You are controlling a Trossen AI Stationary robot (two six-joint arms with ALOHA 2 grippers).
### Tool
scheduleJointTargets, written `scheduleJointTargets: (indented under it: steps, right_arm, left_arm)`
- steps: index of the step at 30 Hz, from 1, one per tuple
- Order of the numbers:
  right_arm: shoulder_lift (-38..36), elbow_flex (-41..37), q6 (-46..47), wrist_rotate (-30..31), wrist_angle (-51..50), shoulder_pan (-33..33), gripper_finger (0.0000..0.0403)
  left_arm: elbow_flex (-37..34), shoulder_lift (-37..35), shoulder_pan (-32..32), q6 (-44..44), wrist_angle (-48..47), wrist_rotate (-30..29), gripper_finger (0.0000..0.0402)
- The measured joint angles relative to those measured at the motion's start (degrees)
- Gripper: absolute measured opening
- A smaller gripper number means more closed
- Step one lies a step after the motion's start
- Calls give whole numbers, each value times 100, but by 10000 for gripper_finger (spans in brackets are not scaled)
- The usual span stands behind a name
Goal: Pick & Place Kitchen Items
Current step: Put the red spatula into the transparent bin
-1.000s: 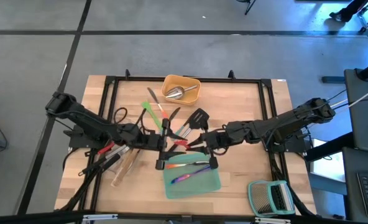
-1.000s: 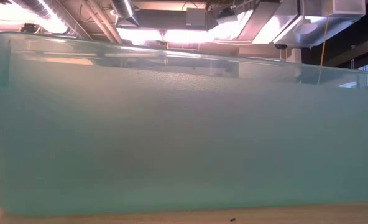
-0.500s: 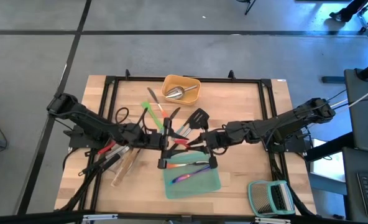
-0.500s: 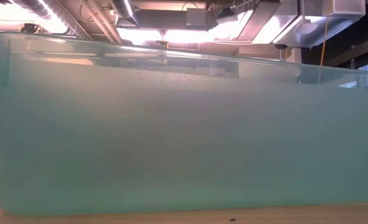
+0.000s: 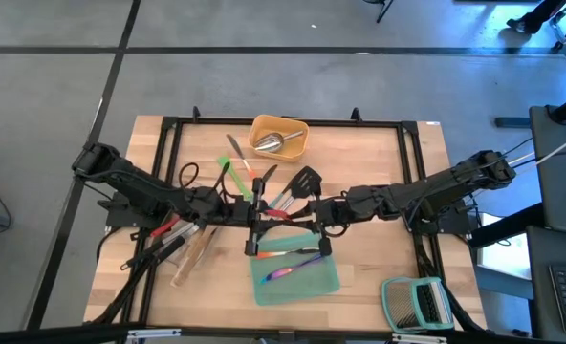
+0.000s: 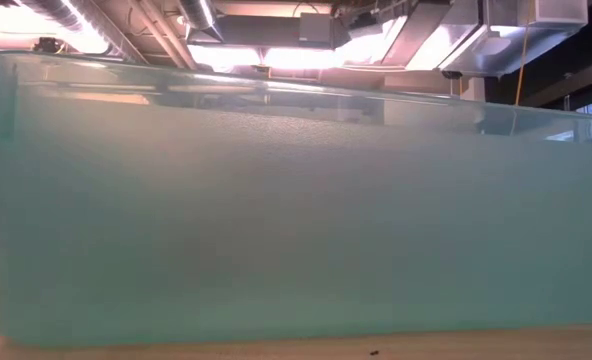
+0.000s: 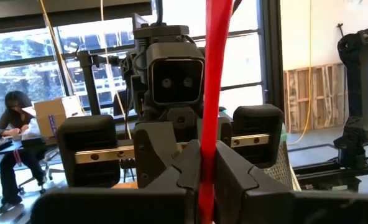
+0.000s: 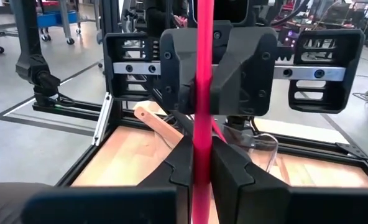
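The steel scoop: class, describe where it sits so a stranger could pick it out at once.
Start at the wooden table and go to the middle of its far edge, where a yellow tray stands apart. The steel scoop lies inside it, the only utensil in that tray and plain silver metal.

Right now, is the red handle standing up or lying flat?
Upright: the slim red-handled utensil runs vertically, pinched between the right gripper jaws.

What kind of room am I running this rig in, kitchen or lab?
Most likely a robotics lab or workshop, not a kitchen. A black metal frame rims the wooden table on a bare grey concrete floor. Exposed ducts hang overhead, and a person sits at a desk by large windows.
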Motion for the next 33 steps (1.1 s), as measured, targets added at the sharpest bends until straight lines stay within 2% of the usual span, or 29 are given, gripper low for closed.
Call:
scheduleJointTargets:
  steps: [3,10,14,16,18,23,25,27,33]
  right_arm:
    - [0,0,-18,12,-47,-4,36]
    - [-211,0,22,427,-483,99,142]
    - [-598,0,-155,339,-1081,238,181]
    - [-841,0,-168,339,-1400,299,191]
    - [-1087,0,-168,364,-1780,321,195]
    - [-1735,0,58,446,-2789,302,197]
    - [-1897,0,124,446,-3041,303,198]
    - [-2041,0,135,444,-3237,309,198]
    - [-2124,0,137,434,-3432,321,198]
  left_arm:
    - [0,0,-3,-66,-32,-118,17]
    - [162,-186,-157,-188,-310,-672,17]
    - [597,-316,-344,-178,-1252,-1228,17]
    - [1058,-339,-342,-519,-2356,-1427,17]
    - [1698,-372,-289,-1089,-3853,-1625,17]
    - [3274,-188,15,-3156,-7846,-2135,17]
    - [3746,-158,244,-4171,-9121,-1843,17]
    - [4009,-191,521,-5093,-10190,-1253,17]
    - [3896,-176,1101,-6950,-12716,432,17]
